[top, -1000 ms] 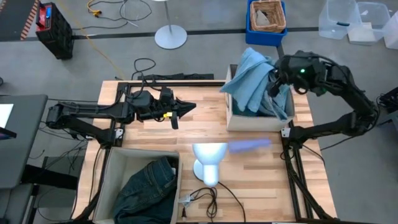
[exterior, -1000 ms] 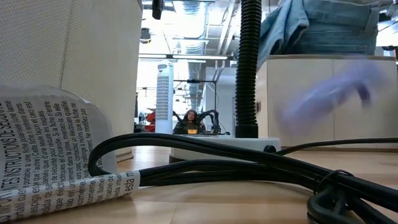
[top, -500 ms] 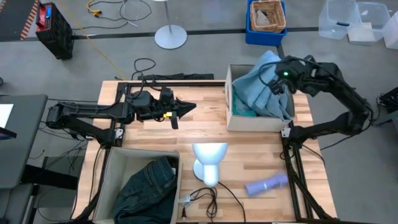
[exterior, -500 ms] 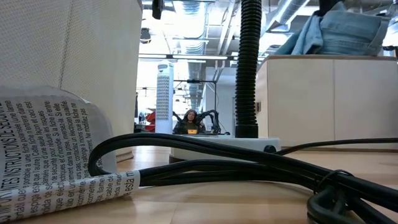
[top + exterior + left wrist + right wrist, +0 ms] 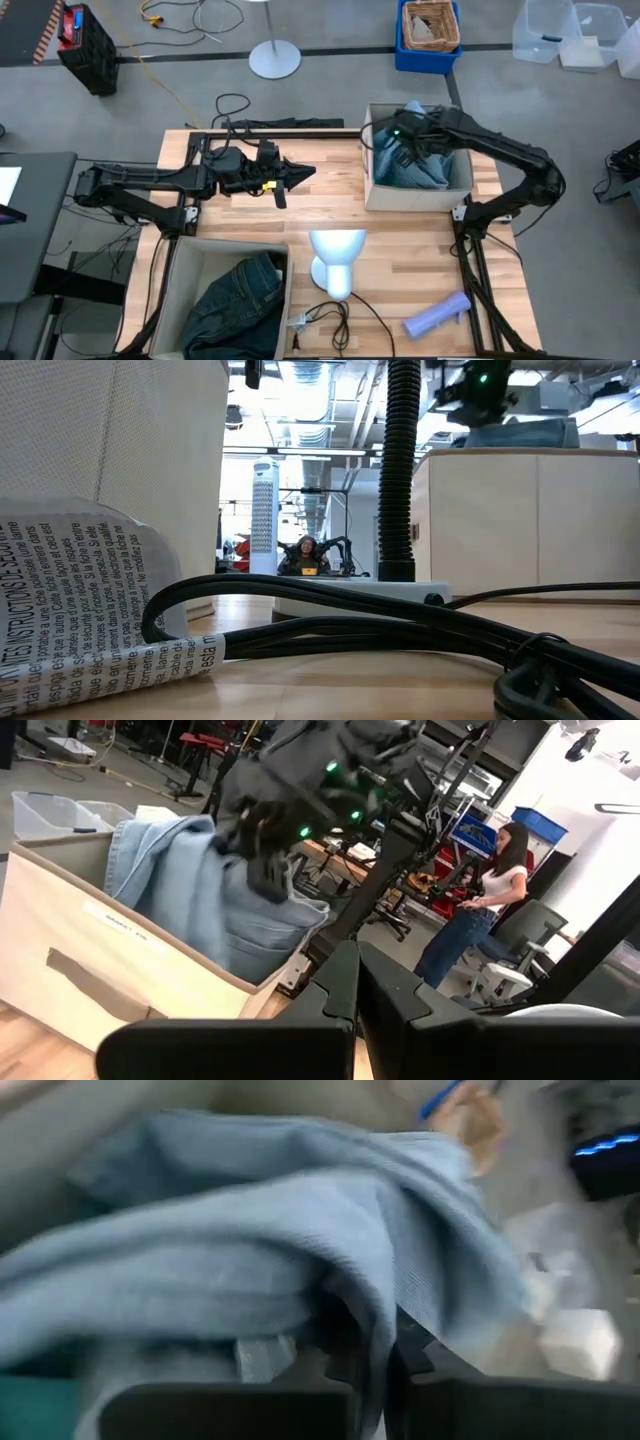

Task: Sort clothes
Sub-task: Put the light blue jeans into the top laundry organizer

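Pale blue garment [image 5: 418,165] in beige box [image 5: 372,190]; jeans [image 5: 235,305] in bin [image 5: 176,270].

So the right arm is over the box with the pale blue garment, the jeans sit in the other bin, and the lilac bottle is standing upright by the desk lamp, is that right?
Not quite. The lilac bottle lies on its side near the table's front right edge, apart from the desk lamp, as the high view shows. The rest holds: the right gripper is over the box with the pale blue garment, and the jeans sit in the other bin.
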